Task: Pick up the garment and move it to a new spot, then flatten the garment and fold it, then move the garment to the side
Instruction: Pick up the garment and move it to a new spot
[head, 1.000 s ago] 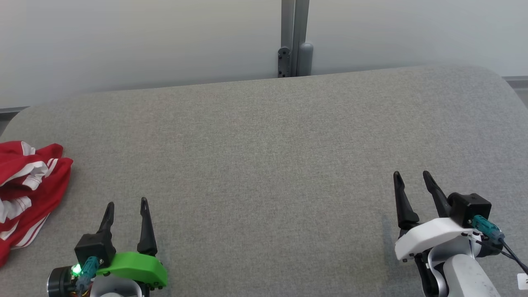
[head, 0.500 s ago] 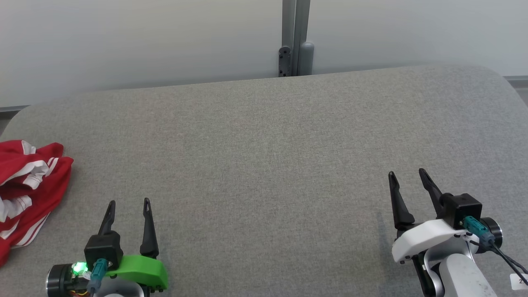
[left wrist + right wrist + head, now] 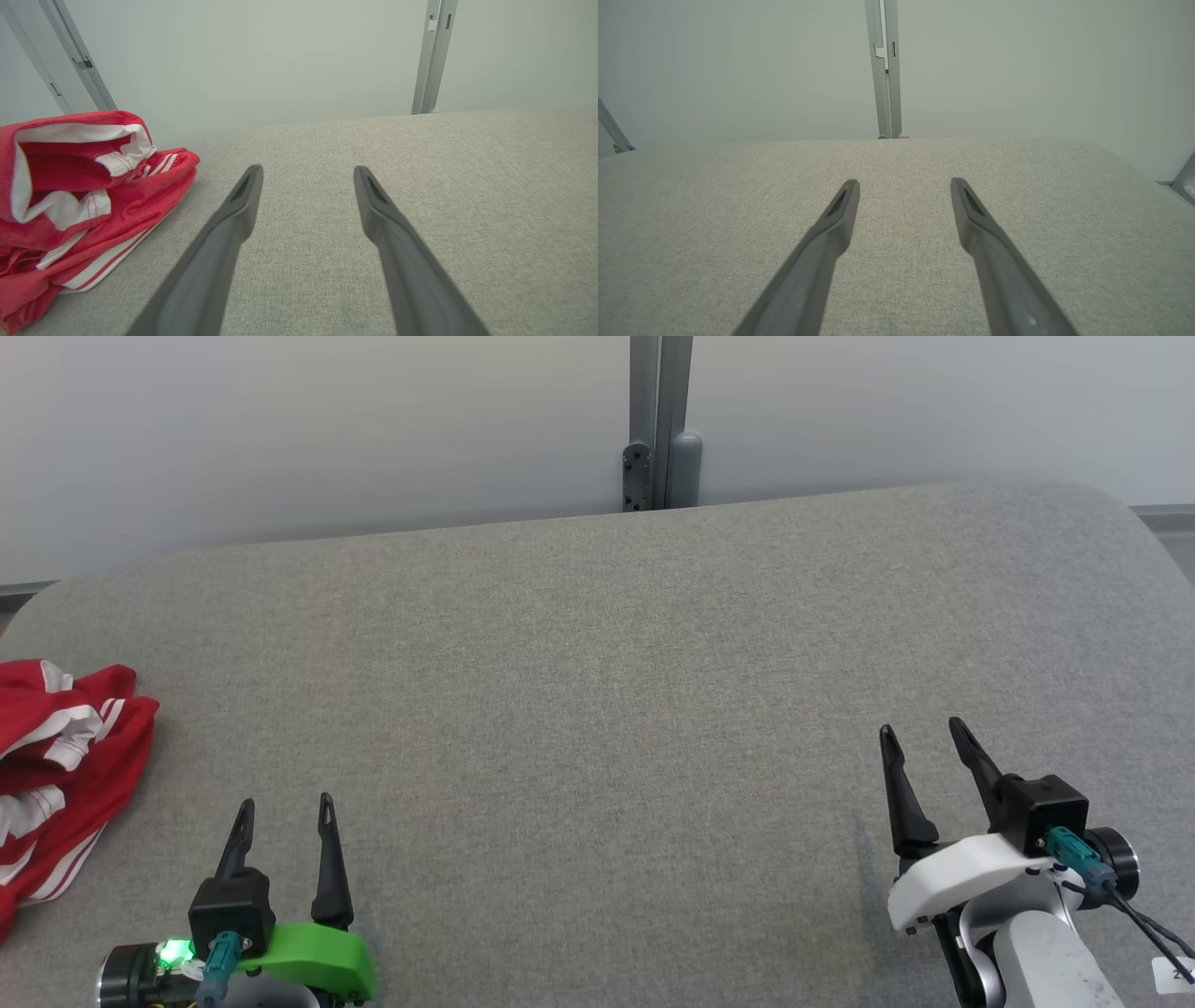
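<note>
While the garment (image 3: 65,756) is lying crumpled at the far left edge of the bench (image 3: 597,644), partly running out of the head view, you are looking at a pick not yet begun. Your left end effector (image 3: 286,800) is hanging just to the right of the red, white-striped cloth, its fingers (image 3: 224,242) spreading wide and holding nothing. The left wrist view is showing the heap off to the left of those fingers, not between them, so I judge you are needing a swing to the left before closing. Your right end effector (image 3: 920,725) is waiting well apart on the right side, equally wide and empty, probably because the broad grey middle is being kept for flattening and folding. Nothing is lying between the left fingers and the cloth. Behind the bench a metal post (image 3: 661,420) is standing against a pale wall (image 3: 280,429), away from the arms. The bunched folds are hiding the hems, so a clean edge grip is looking doubtful.
</note>
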Tool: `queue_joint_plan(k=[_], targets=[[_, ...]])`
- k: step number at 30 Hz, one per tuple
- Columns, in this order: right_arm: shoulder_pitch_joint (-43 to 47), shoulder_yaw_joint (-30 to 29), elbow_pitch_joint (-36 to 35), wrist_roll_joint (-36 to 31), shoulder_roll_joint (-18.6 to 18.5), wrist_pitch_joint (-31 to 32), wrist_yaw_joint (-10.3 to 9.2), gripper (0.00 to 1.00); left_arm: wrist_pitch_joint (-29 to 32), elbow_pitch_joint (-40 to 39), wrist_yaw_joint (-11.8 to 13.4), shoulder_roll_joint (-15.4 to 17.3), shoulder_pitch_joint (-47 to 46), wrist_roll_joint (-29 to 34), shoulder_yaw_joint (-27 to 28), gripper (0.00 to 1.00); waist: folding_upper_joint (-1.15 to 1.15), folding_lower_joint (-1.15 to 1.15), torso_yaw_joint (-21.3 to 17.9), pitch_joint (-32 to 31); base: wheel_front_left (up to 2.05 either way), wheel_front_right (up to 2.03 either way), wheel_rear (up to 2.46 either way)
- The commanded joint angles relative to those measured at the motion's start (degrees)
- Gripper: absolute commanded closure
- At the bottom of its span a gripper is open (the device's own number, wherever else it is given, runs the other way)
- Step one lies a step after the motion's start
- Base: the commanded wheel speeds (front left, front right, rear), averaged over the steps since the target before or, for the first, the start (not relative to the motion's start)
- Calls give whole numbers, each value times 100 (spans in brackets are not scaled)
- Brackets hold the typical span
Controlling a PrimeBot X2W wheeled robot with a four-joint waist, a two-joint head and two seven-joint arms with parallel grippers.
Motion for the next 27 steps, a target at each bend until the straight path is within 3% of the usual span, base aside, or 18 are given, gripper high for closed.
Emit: queue_joint_plan(k=[1,14,20,27], targets=[[18,-12,16,-17,-4,-18,3,0,-4,-17,-17,37,84,-6,37,0,0,0,2,-3,0,0,0],[62,45,2,-4,7,-19,3,0,-4,-40,-1,34,112,-58,111,0,0,0,185,13,0,0,0],[94,217,-5,34,0,-18,3,0,-4,-29,51,33,158,-142,121,0,0,0,584,46,0,0,0],[150,528,-35,90,-13,-18,3,0,-4,-39,115,33,235,-283,223,0,0,0,1309,49,0,0,0]])
